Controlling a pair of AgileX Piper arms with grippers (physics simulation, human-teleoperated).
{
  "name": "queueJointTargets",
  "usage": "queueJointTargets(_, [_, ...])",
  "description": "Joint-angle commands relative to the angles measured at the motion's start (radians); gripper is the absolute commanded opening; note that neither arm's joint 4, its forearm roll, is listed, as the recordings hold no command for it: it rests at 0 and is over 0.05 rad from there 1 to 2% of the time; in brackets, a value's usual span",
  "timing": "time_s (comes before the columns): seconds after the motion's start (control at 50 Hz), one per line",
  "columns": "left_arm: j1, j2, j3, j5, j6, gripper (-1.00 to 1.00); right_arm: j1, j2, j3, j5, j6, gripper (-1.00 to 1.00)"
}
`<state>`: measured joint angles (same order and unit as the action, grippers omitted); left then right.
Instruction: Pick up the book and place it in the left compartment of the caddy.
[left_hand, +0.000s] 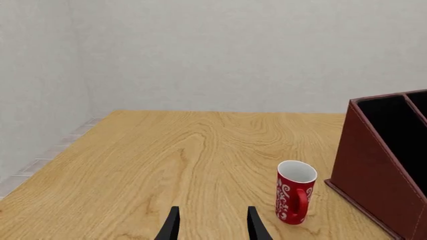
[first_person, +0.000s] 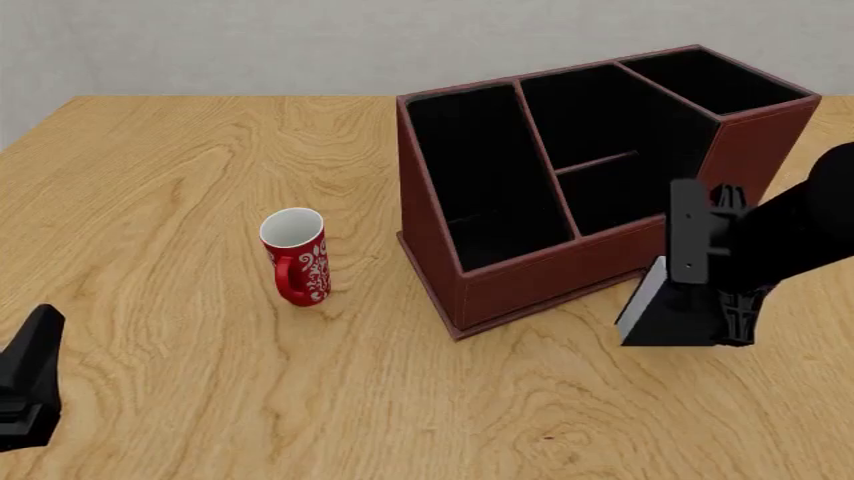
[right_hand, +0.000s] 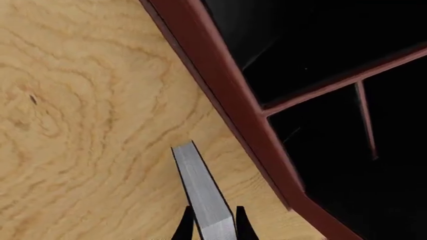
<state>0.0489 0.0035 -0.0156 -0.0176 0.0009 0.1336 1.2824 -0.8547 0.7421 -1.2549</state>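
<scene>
The small black-covered book (right_hand: 203, 197) with white page edges sits pinched between the right gripper's (right_hand: 212, 224) two dark fingers, apparently lifted off the wooden table (first_person: 174, 180), just beside the front wall of the dark red-brown leather-look caddy (first_person: 561, 280). Its long left compartment (first_person: 474, 170) stands open. The left gripper (left_hand: 212, 225), fingers spread on nothing, hangs near the table's near-left corner, mostly cut off. The red-and-white patterned mug (first_person: 296, 257) shows no legible writing.

Up front we look down from above and behind the arms, taking in the whole worktop (first_person: 160, 150) with the caddy (first_person: 534, 290) beyond centre. From the left wrist we sit low and well back, facing level across the wood to the far wall, and we share the red mug (left_hand: 294, 192) and the caddy's near wall with the front view. From the right wrist we hover close, staring steeply down at the caddy's rim.
</scene>
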Motion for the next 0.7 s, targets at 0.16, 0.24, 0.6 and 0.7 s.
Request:
queueJointTargets(0.16, [0.003, -0.001, 0.005, -0.004, -0.003, 1.00, 0.001, -0.023, -0.005, 0.035, 0.012, -1.00])
queueJointTargets(0.24, [0.000, -0.002, 0.006, -0.006, -0.006, 1.00, 0.013, -0.050, 0.004, 0.058, 0.008, -1.00])
queueJointTargets(0.6, [-0.017, -0.002, 0.007, -0.015, -0.024, 1.00, -0.008, -0.248, -0.017, 0.258, -0.035, -1.00])
queueJointTargets(0.7, [-0.017, -0.003, 0.008, -0.018, -0.031, 1.00, -0.004, -0.302, -0.033, 0.334, -0.031, -1.00])
